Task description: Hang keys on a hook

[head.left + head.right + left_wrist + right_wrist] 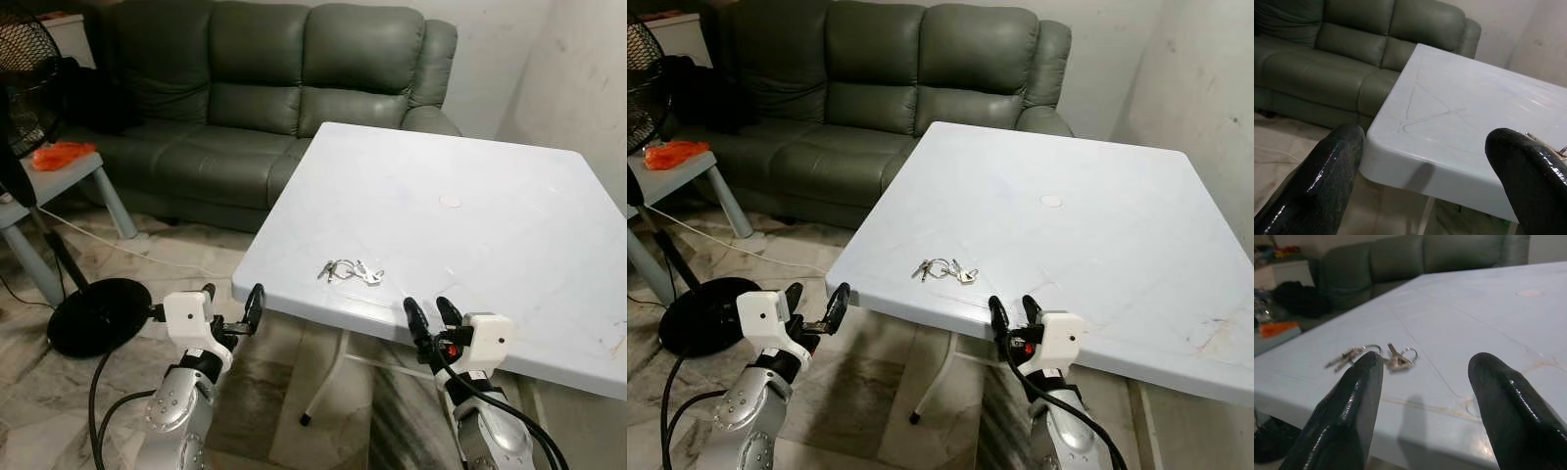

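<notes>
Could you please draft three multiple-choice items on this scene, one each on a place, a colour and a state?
1. Where do the keys lie?
A. On the sofa
B. On the white table, near its front edge
C. On the floor by the fan base

2. What colour is the sofa?
A. Grey-green
B. Red
C. White

3. How does the right gripper stand?
A. Shut on the keys
B. Open, holding nothing
C. Shut, pressed on the tabletop

Answers:
1 B: the bunch rests on the table top, just in from the near edge.
2 A: its leather cushions are a dull grey-green.
3 B: its two black fingers are spread apart short of the table edge, and the keys lie untouched beyond them.
</notes>
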`<state>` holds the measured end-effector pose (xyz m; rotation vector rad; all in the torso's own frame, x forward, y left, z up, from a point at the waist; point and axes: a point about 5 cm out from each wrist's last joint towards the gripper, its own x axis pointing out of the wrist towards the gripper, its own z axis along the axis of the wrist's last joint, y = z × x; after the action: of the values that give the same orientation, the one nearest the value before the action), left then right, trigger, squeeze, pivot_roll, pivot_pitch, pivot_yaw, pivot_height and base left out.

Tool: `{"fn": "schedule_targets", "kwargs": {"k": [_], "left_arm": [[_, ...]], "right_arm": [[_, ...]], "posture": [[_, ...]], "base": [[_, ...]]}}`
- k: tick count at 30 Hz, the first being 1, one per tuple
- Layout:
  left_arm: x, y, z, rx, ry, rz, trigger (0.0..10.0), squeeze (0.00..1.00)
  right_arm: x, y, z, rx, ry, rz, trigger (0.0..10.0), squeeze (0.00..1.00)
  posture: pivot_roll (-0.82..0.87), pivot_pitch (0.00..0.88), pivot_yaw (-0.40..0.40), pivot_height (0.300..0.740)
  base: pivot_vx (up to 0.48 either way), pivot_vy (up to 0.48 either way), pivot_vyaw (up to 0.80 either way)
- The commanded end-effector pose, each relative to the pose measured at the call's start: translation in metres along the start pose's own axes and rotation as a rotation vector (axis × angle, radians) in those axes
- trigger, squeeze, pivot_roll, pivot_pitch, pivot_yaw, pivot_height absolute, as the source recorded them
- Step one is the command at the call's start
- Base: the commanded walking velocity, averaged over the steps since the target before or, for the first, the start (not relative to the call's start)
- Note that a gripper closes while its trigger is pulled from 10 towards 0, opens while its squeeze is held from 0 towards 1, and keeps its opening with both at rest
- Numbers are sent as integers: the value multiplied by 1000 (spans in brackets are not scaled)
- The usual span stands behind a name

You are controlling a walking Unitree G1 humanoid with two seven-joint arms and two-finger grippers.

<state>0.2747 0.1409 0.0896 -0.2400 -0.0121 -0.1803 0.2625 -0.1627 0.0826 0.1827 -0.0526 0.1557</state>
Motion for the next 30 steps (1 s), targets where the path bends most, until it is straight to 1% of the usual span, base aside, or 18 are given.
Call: {"fn": "schedule_targets", "kwargs": {"k": [1, 2, 3, 5, 7, 9, 10, 11, 12, 13, 21, 30], "left_arm": [[1, 0, 0, 31, 20, 22, 10000, 0], [1, 0, 0, 31, 20, 22, 10000, 0], [0, 1, -1, 29, 26, 31, 10000, 0], [0, 2, -2, 26, 27, 32, 10000, 0], [-1, 4, -3, 37, 34, 41, 10000, 0], [-1, 5, -4, 38, 35, 42, 10000, 0], [-1, 4, -2, 34, 26, 37, 10000, 0], [-1, 4, -2, 34, 26, 37, 10000, 0], [-1, 4, -1, 24, 21, 29, 10000, 0], [-1, 3, -1, 21, 24, 30, 10000, 0], [-2, 2, -4, 12, 53, 13, 10000, 0], [-2, 0, -3, 6, 52, 4, 10000, 0]], "right_arm": [[0, -1, 3, -23, 9, -17, 10000, 1000], [0, -1, 3, -23, 9, -17, 10000, 1000], [0, -3, 2, -44, 21, -43, 10000, 1000], [0, -3, 1, -45, 23, -40, 10000, 1000], [-1, -7, -1, -86, 37, -86, 10000, 1000], [-2, -8, -2, -99, 52, -104, 10000, 1000], [-1, -6, 0, -89, 50, -86, 10000, 776], [-1, -6, 0, -89, 50, -86, 10000, 776], [-1, -3, 1, -82, 37, -70, 10000, 0], [0, -2, 2, -99, 45, -63, 10000, 0], [-3, 3, 4, -100, 28, -31, 10000, 0], [-4, 4, 5, -99, 23, -25, 10000, 0]], "posture": [[51, 0, -33, 740], [51, 0, -33, 740], [51, 0, -33, 740], [51, 0, -33, 740], [52, 0, -34, 740], [52, 0, -34, 740], [53, 0, -32, 740], [53, 0, -32, 740], [53, 0, -32, 740], [52, 0, -31, 740], [54, 0, -34, 740], [53, 0, -35, 740]], "base": [[0, 0, 0], [0, 0, 0], [0, 0, 0], [0, 0, 0], [0, 0, 0], [0, 0, 0], [0, 0, 0], [0, 0, 0], [0, 0, 0], [0, 0, 0], [0, 0, 0], [330, 0, 0]]}}
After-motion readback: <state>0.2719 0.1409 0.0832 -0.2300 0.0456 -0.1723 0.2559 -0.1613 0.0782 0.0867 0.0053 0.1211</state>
